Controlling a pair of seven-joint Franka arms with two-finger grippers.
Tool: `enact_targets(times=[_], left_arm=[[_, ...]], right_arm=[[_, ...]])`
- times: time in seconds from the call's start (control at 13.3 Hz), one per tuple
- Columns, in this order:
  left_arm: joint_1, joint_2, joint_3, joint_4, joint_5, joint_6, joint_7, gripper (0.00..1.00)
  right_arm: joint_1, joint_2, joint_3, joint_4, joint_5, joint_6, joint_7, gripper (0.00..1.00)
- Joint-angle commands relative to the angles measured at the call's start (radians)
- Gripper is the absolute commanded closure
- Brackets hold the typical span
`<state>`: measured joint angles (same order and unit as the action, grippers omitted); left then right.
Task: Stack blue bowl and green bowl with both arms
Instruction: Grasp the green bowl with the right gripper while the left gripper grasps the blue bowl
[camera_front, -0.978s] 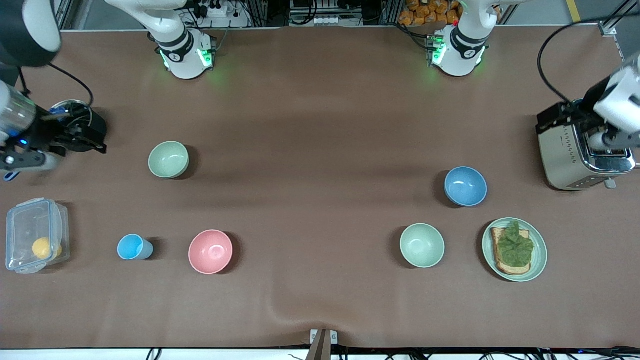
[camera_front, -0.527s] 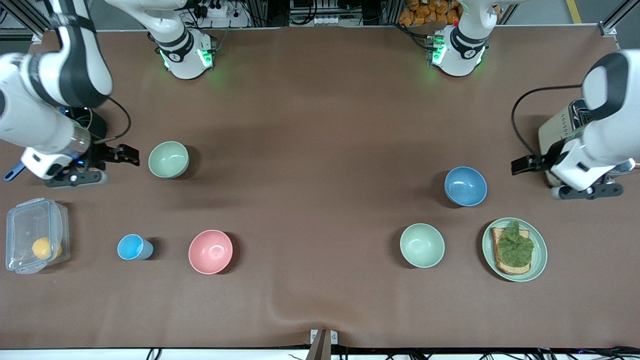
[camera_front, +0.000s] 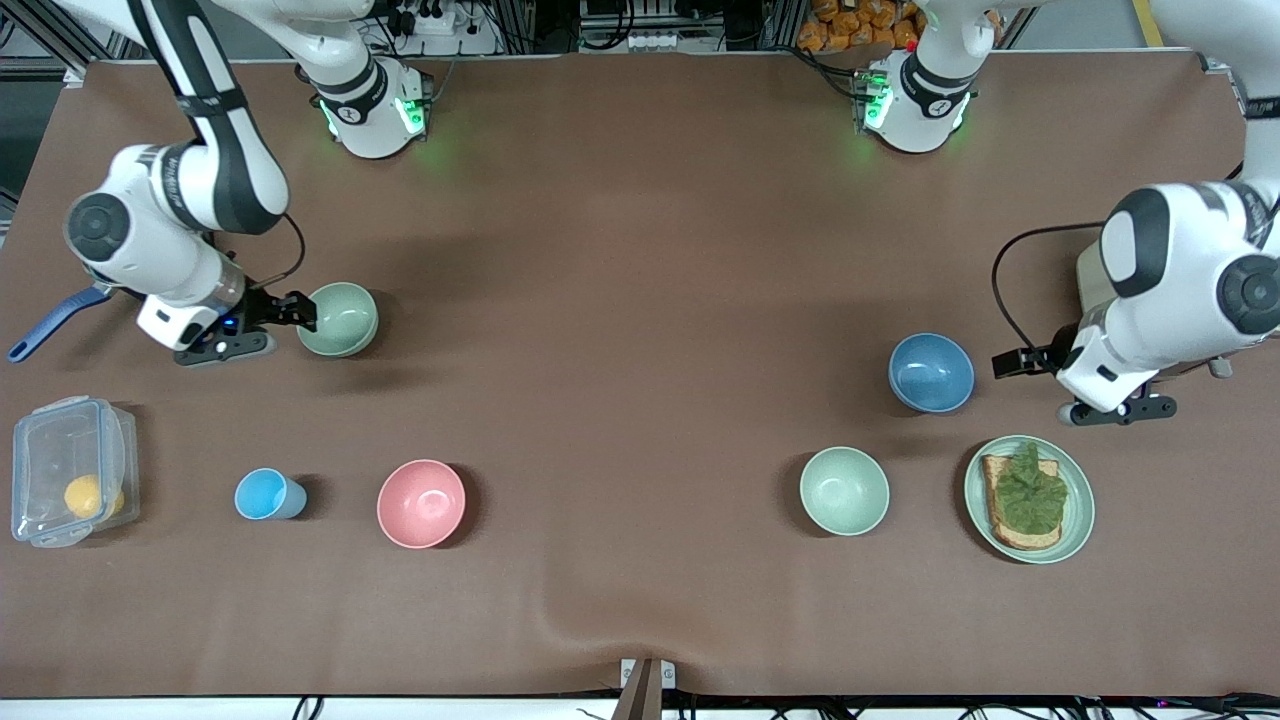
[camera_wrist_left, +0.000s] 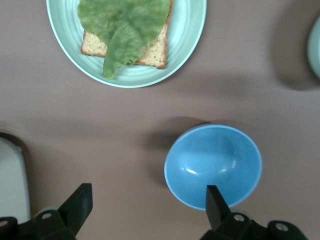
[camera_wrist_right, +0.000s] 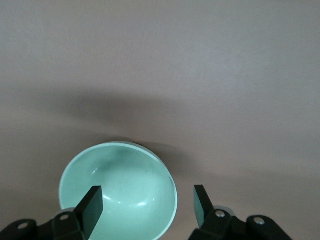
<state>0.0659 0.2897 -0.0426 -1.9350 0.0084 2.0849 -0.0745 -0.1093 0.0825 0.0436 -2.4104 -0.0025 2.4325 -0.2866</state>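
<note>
I see the blue bowl toward the left arm's end of the table, just farther than the toast plate. My left gripper sits beside it, fingers apart. Farther off, at the right arm's end, the right gripper comes down toward the green bowl's rim, fingers apart.

Plain matte colours on a brown table

The round mid-blue matte bowl and the round pale sage-green matte bowl are unpatterned, as are a paler mint-green bowl, a pink bowl and a small light-blue cup. A ridged green plate carries tan toast under dark green lettuce.
</note>
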Motion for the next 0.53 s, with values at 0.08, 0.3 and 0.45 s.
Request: enact_targets(times=[0.08, 0.3, 0.45], left_arm=[[0.006, 0.055, -0.008, 0.001, 0.005, 0.012, 0.004, 0.00], [0.005, 0.086, -0.010, -0.001, 0.002, 0.012, 0.004, 0.00], [0.000, 0.114, -0.013, -0.002, -0.001, 0.012, 0.004, 0.00]], right_arm=[[-0.091, 0.094, 0.013, -0.036, 0.024, 0.143, -0.158, 0.19], [-0.096, 0.138, 0.013, -0.039, 0.024, 0.200, -0.161, 0.28], [-0.090, 0.157, 0.015, -0.055, 0.024, 0.236, -0.160, 0.55]])
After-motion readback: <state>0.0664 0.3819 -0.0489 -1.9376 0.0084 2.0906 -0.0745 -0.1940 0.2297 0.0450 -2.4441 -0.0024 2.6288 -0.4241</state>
